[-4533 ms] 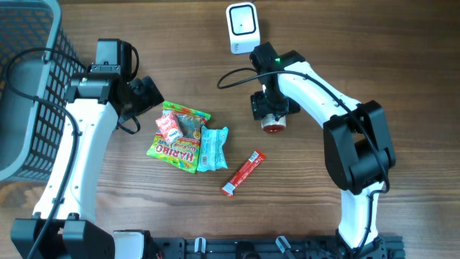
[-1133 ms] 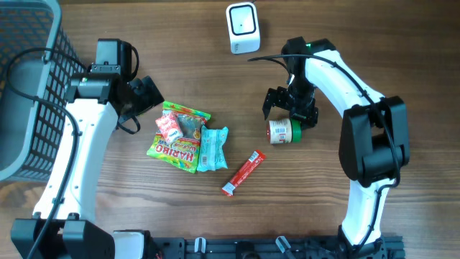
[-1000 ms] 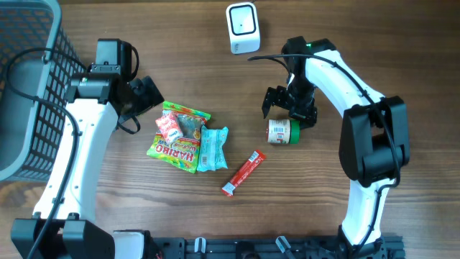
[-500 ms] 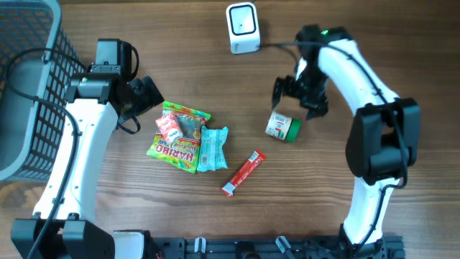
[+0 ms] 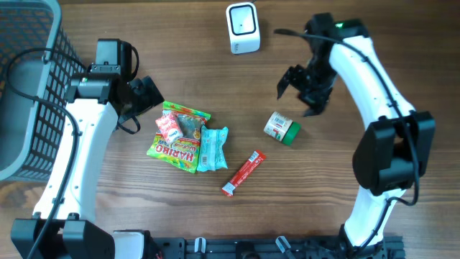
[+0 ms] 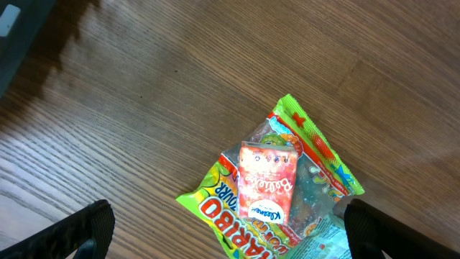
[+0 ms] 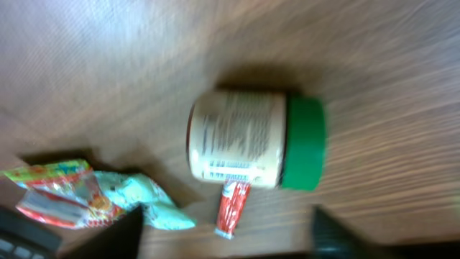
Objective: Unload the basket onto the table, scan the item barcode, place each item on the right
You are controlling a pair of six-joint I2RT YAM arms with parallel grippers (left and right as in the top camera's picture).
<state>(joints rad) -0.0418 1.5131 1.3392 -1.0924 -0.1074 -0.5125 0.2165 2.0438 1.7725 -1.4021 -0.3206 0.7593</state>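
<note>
One jar (image 5: 281,128), one scanner (image 5: 242,27), one basket (image 5: 21,32) — four packets: Haribo bag (image 5: 176,152), pink pouch (image 5: 170,127), blue pouch (image 5: 213,147), red stick (image 5: 243,173)

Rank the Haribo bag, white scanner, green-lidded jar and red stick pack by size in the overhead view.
Largest first:
Haribo bag
white scanner
green-lidded jar
red stick pack, longer than the jar but thinner

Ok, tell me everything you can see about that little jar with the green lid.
The jar is small and squat, with a green lid and a pale label of fine print too blurred to read. It lies on its side on the wooden table, lid toward the lower right in the overhead view, apart from the red stick packet. Nothing grips it: the right gripper hovers open beside it, not touching.
</note>
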